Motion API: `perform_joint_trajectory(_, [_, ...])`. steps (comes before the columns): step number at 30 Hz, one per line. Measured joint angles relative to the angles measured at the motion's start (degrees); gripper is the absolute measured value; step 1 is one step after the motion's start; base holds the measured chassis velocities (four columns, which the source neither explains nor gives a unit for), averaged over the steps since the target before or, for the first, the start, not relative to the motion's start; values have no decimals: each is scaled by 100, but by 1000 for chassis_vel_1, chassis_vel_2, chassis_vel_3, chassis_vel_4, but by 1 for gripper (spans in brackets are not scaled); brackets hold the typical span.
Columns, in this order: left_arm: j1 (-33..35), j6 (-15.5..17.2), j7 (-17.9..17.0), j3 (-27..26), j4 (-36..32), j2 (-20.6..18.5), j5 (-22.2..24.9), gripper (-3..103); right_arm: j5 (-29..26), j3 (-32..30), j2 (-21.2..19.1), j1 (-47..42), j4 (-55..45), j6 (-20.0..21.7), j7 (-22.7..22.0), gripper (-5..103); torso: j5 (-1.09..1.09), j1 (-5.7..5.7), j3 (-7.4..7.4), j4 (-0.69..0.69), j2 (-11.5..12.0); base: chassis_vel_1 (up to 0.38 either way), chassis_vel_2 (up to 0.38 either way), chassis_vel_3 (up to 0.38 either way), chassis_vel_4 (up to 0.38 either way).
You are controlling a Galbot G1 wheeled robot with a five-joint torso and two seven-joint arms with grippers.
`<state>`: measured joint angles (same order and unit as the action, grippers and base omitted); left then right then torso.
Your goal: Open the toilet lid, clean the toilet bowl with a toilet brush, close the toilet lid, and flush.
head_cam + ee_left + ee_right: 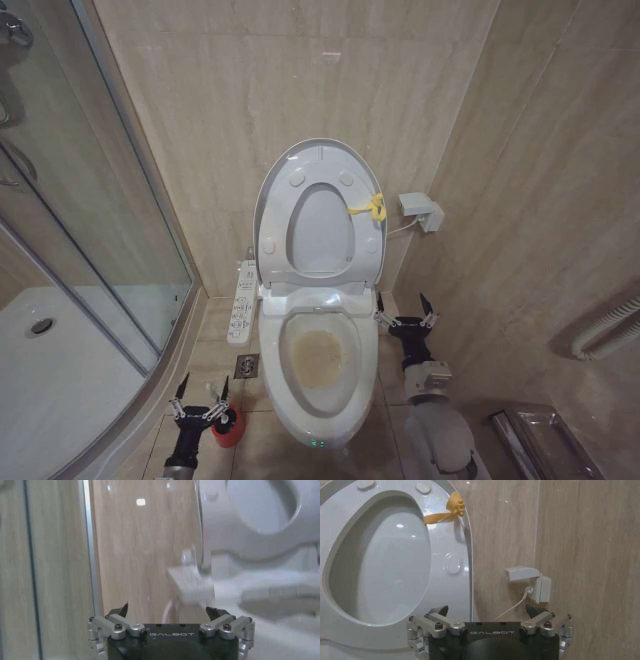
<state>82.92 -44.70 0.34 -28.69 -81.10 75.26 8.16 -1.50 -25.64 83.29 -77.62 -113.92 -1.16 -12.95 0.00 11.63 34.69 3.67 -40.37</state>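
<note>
- Head view first: my left gripper [203, 408] hangs low beside the toilet bowl [322, 362], fingers spread wide and holding nothing. It is just beside the small red holder cup [229, 427] on the floor; I can make out the brush handle there.
- My right gripper [405, 319] is on the other side of the bowl, near its back rim, also spread wide and empty.
- The toilet lid [320, 163] stands upright against the wall, glossy white, with small round bumpers on its underside. The ring seat [368, 250] is raised against it and a yellow tie [368, 208] sits on its right edge.
- The bowl is open to me, a long white oval with brownish stains at the bottom.
- From the right wrist I see the tie [445, 513] close, and a white wall socket [530, 583] with a cable, more clearly than from the head.
- The left wrist view gives the glass shower door [45, 566] and a blurred side control panel [192, 585] of the toilet.
</note>
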Motion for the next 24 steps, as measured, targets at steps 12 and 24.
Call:
perform_joint_trajectory(12, [1269, 1317, -189, -457, -3392, -9, 150, 100, 0, 0, 0, 0, 0, 0, 0, 100, 1, 0, 0, 0, 0, 0, 0, 0, 0])
perform_joint_trajectory(24, [1522, 3049, 113, -963, -4752, -173, 1565, 100, 0, 0, 0, 0, 0, 0, 0, 100, 0, 0, 0, 0, -1, 0, 0, 0, 0])
